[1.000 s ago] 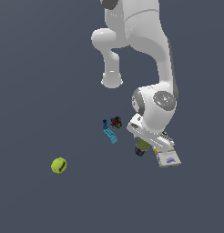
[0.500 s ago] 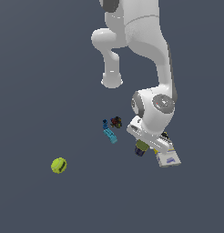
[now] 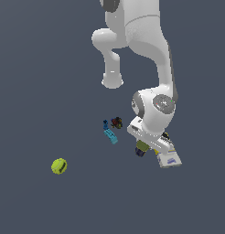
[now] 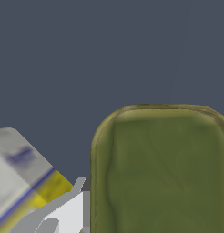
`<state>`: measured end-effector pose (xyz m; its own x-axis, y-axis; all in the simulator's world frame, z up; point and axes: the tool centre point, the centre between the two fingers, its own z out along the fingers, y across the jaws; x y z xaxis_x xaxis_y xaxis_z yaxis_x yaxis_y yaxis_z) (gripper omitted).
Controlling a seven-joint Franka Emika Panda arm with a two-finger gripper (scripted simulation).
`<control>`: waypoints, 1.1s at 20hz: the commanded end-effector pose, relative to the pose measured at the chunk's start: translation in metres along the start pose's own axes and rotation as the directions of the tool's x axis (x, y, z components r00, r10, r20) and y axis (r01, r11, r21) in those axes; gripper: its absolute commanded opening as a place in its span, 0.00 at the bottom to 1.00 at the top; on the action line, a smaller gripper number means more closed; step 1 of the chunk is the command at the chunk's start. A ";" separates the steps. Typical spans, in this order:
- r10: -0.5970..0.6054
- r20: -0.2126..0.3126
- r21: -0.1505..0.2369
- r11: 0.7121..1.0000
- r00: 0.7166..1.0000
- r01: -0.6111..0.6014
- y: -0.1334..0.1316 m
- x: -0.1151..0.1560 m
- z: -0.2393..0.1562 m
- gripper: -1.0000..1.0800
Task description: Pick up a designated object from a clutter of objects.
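- The white robot arm (image 3: 151,68) bends low over the dark grey surface (image 3: 50,91), its wrist housing covering most of the tool (image 3: 142,147); whether the fingers are parted or closed on anything cannot be told.
- The small rounded-rectangular can with an olive-green top (image 4: 159,170) fills much of the wrist view, cut off at the frame's edge; in the exterior view only an olive and dark blue sliver shows beneath the wrist.
- The flat white-yellow box (image 3: 169,159) lies just beside the can, toward the exterior view's right, partly under the arm.
- A light blue piece (image 3: 111,136) and a tiny dark object (image 3: 116,122), too small to make out, lie near each other to the exterior view's left of the wrist.
- A yellow-green tennis ball (image 3: 59,166) sits well apart, farther toward the exterior view's left.
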<state>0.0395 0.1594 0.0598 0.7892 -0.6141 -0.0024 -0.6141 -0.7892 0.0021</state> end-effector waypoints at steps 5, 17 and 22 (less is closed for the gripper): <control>0.000 -0.002 0.003 1.000 1.000 0.000 0.008 0.010 -0.022 0.00; 0.000 -0.001 0.004 1.000 1.000 0.000 0.052 0.055 -0.123 0.00; 0.000 -0.001 0.004 1.000 1.000 0.000 0.074 0.080 -0.177 0.00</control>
<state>0.0555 0.0618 0.2179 0.7888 -0.6146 -0.0040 -0.6146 -0.7888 0.0009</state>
